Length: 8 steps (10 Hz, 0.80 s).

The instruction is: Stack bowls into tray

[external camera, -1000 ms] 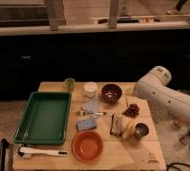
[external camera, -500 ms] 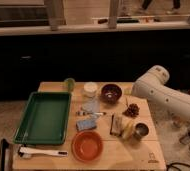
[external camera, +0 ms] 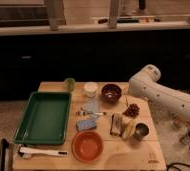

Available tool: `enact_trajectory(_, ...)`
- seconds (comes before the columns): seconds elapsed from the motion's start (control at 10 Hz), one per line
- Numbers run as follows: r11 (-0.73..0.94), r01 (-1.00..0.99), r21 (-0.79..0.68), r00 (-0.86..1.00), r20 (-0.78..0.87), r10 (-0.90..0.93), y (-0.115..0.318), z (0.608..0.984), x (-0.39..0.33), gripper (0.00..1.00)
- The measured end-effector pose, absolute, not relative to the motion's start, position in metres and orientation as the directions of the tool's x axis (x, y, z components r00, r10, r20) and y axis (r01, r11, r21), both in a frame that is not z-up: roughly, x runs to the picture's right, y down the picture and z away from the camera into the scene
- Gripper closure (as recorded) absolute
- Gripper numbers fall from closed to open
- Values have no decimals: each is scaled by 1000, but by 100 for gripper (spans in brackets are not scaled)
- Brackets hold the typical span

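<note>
The green tray (external camera: 43, 118) lies at the left of the wooden table and has nothing in it. The small dark maroon bowl (external camera: 111, 92) stands upright at the back centre. The wider orange-red bowl (external camera: 87, 145) stands at the front centre, right of the tray's near corner. My white arm (external camera: 160, 94) reaches in from the right, and its rounded end is just right of the maroon bowl, above the table. My gripper is in view at the arm's rounded end.
A small metal cup (external camera: 141, 131), a banana (external camera: 129, 129) and a dark red fruit cluster (external camera: 132, 109) sit at the right. A white cup (external camera: 90, 89), a green cup (external camera: 69, 83), a blue sponge (external camera: 85, 124) and a white utensil (external camera: 40, 152) are also on the table.
The white arm's rounded end has drifted slightly left, closer to the maroon bowl. The bowls and tray have not moved.
</note>
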State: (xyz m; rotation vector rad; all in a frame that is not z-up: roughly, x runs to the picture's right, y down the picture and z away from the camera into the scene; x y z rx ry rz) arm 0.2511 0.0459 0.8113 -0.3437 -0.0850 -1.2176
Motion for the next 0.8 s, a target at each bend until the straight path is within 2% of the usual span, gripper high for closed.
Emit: enact_trajectory(0.8,266,953,-147,299,306,-904,42,853,210,20)
